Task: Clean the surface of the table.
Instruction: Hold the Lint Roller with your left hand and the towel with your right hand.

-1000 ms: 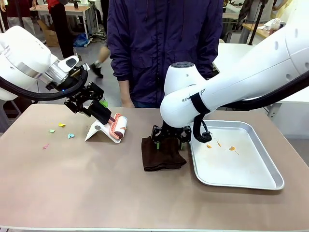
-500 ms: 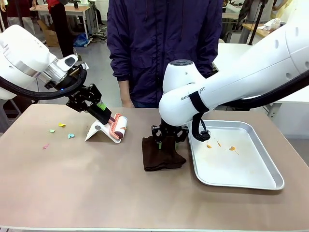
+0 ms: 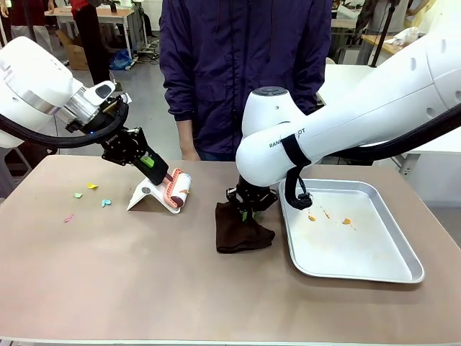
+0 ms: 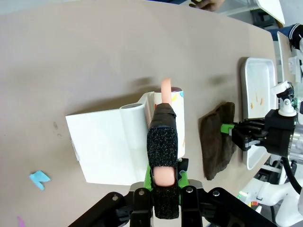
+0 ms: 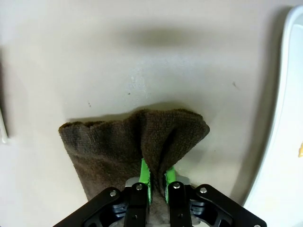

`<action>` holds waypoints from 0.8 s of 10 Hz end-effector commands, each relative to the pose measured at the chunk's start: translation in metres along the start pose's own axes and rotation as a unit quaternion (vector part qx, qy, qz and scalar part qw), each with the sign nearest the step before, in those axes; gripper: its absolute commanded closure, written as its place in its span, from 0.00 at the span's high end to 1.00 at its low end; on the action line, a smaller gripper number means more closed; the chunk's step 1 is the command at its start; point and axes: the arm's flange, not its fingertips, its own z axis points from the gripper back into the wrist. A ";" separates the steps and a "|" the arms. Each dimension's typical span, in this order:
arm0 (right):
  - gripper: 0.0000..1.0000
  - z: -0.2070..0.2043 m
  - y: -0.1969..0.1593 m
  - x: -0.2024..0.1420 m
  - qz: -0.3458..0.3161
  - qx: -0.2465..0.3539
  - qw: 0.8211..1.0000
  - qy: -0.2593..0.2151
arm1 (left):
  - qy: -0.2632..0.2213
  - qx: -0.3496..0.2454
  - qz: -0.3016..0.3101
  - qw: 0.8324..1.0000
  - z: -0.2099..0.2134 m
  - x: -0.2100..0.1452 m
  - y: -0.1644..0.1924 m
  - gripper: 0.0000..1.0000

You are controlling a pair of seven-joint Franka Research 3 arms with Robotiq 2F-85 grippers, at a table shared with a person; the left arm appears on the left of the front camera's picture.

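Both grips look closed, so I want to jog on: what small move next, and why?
Probably raise the left gripper to draw the roller off its white stand: its jaws are shut on the pink handle, and coloured scraps lie on the table beside the stand.

Our L arm [image 3: 36,79] reaches in well L of the tray [image 3: 360,252], wrist tipped down, L gripper [image 3: 155,167] clamped on a pink handle [image 4: 165,90]. Our R arm [image 3: 374,108] bends over, wrist approx vertical, R gripper [image 3: 245,210] just L of tray, pinching a brown cloth [image 3: 241,234].
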 end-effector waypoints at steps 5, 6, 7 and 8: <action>0.00 -0.001 -0.017 0.000 0.009 0.057 0.998 0.022 | -0.002 -0.036 -0.014 0.999 0.006 -0.008 -0.010 0.00; 0.00 0.013 -0.034 0.000 0.021 0.125 0.991 0.039 | -0.008 -0.054 -0.024 0.998 0.014 -0.014 -0.015 0.00; 0.00 0.029 -0.052 -0.002 0.030 0.175 0.984 0.036 | -0.019 -0.080 -0.032 0.996 0.024 -0.019 -0.020 0.00; 0.00 0.041 -0.066 -0.005 0.049 0.225 0.972 0.037 | -0.035 -0.098 -0.040 0.994 0.035 -0.026 -0.026 0.00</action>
